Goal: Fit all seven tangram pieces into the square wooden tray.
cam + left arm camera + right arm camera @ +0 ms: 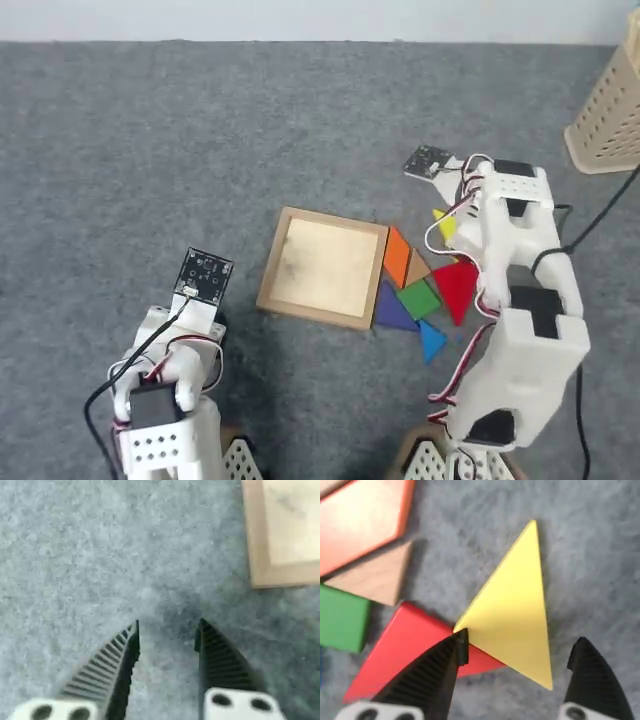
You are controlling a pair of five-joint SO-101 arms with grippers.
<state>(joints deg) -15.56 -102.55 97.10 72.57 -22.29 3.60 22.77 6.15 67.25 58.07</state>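
**Right gripper open around the yellow triangle**

The right gripper (521, 640) is wide open. The yellow triangle (512, 615) lies between its two black fingers. One fingertip (459, 644) sits right at a corner of the yellow piece, where it meets the red triangle (400, 650). The other finger is a little apart from the yellow edge, so nothing is squeezed.

Near the red one are the green square (340, 622), the plain wood triangle (375, 580) and the orange slanted piece (360, 525). From above, the purple triangle (392, 310) and the blue triangle (431, 340) lie in the same bunch. All seven pieces are on the grey mat (150, 130), just beside the square wooden tray (271, 268). The orange and purple ones touch its edge.

The left gripper (168, 625) is open too. It holds nothing and hangs over the mat near a corner of the tray.
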